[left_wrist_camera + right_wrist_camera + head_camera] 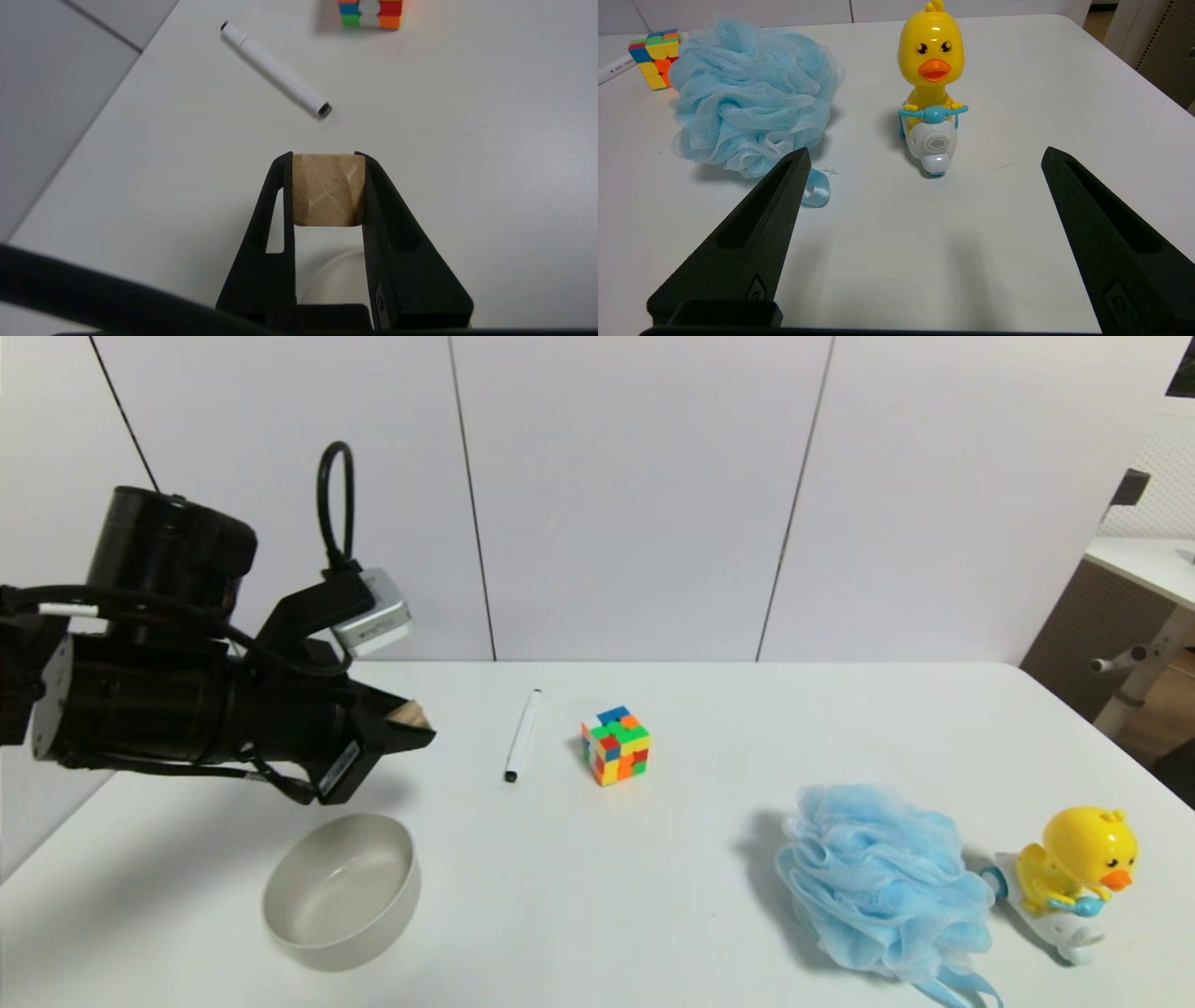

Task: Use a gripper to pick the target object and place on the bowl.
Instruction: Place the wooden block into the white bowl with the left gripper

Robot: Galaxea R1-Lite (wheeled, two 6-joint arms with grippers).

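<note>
Tan wood grain is easy to spot here: the little wooden cube is pinched right at the tips of the left gripper, so the fingers are closed in tight on its two sides and it's up in the air, off the white counter. From the head view the gripper sits on the robot's left side, reaching in sideways, with the cube poking out at the fingertips. The off-white bowl sits on the counter nearer the robot than the gripper. Cube isn't in the bowl, and I can't tell whether it's above the rim or just beyond the far edge.

Other stuff on the counter: a white marker lying a bit past the gripper toward the middle, then a multicoloured puzzle cube just beside it. Over on the robot's right there's a fluffy light blue bath pouf and, beside it with a clear gap between, a yellow duck toy on a little white scooter.

The right gripper only shows up in its own wrist view. It's hovering low over the counter facing the duck and the pouf, fingers spread wide apart, holding nothing.
</note>
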